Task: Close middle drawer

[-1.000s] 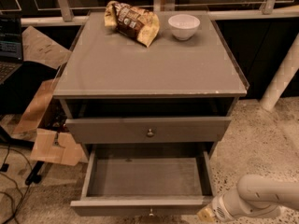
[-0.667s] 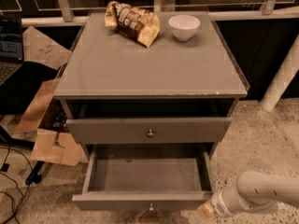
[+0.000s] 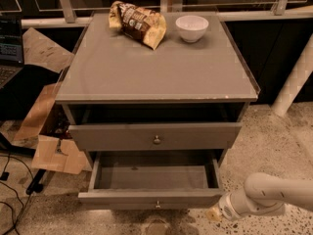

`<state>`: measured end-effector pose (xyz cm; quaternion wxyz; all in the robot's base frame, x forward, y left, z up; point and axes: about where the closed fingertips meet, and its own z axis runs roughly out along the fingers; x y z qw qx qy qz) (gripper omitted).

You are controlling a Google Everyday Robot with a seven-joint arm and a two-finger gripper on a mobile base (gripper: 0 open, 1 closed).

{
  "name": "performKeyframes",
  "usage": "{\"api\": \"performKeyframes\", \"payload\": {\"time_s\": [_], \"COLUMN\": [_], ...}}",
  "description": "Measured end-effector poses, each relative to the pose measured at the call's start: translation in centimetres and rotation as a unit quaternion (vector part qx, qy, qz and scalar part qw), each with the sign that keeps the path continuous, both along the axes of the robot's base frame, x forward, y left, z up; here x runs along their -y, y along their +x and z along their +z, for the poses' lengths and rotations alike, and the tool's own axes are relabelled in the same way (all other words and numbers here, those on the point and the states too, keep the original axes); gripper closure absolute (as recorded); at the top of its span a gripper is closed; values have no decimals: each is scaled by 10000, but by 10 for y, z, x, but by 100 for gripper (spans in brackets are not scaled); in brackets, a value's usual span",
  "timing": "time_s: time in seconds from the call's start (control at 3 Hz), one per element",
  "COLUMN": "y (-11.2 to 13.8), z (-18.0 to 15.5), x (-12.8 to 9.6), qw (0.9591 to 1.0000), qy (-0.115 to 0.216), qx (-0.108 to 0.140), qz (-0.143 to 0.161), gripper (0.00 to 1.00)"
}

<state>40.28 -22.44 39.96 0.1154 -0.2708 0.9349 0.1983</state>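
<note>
The middle drawer [image 3: 151,198] is a grey, wide, shallow box with a small round knob [image 3: 157,204]. It stands pulled well out of the grey cabinet [image 3: 156,67], and its inside is empty. The top drawer [image 3: 155,136], with a taller front and a larger knob, is out a little above it. The lowest drawer is hidden under the middle one. My gripper [image 3: 214,213] is at the end of the white arm [image 3: 266,195] at the bottom right. It is right by the right end of the middle drawer's front. I cannot tell whether it touches.
A snack bag [image 3: 139,22] and a white bowl [image 3: 191,27] sit at the back of the cabinet top. Cardboard boxes [image 3: 49,141] and cables [image 3: 10,199] lie on the floor at the left. A white post [image 3: 296,77] stands at the right.
The middle drawer's front has moved back toward the cabinet a little. My gripper has moved mostly toward the cabinet with it.
</note>
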Motion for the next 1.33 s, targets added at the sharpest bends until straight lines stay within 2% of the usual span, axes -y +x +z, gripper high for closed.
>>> {"api": "performKeyframes", "payload": {"time_s": [0.33, 1.0, 1.33], "y": [47, 92, 125], "z": [4, 17, 25], "x": [-5, -8, -12], "qw": [9998, 9985, 9970], "qy": [-93, -213, -283], "qx": [189, 482, 684], "qz": [4, -114, -229], "gripper": [100, 100, 100]}}
